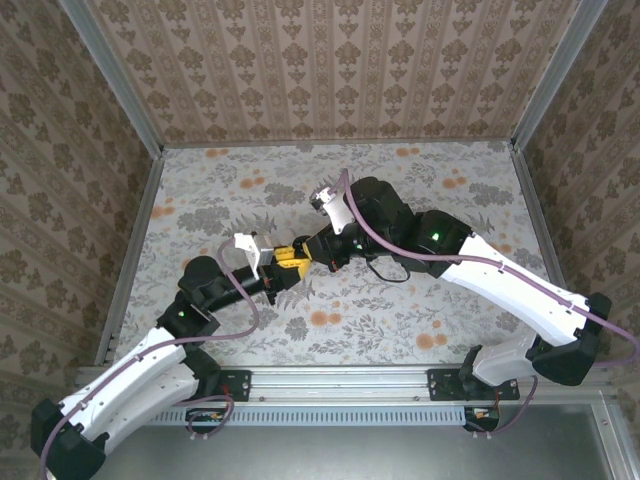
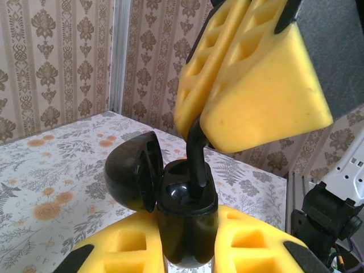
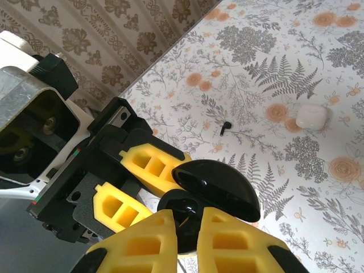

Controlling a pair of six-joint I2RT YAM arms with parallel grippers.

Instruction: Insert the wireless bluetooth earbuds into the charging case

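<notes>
The charging case (image 2: 186,224) (glossy black, its lid (image 2: 133,176) swung open to one side) is held upright above the desk (image 3: 318,187), pinched at its lower body between the left fingers (image 2: 250,242). A black earbud (image 2: 196,151) reaches down into the case's open mouth, its upper end pinched by the right fingers (image 2: 267,85), which hang just over the case. Well apart from the case, a second black earbud (image 3: 226,127) lies on the desk, and farther off still sits a small white rounded box (image 3: 312,116).
</notes>
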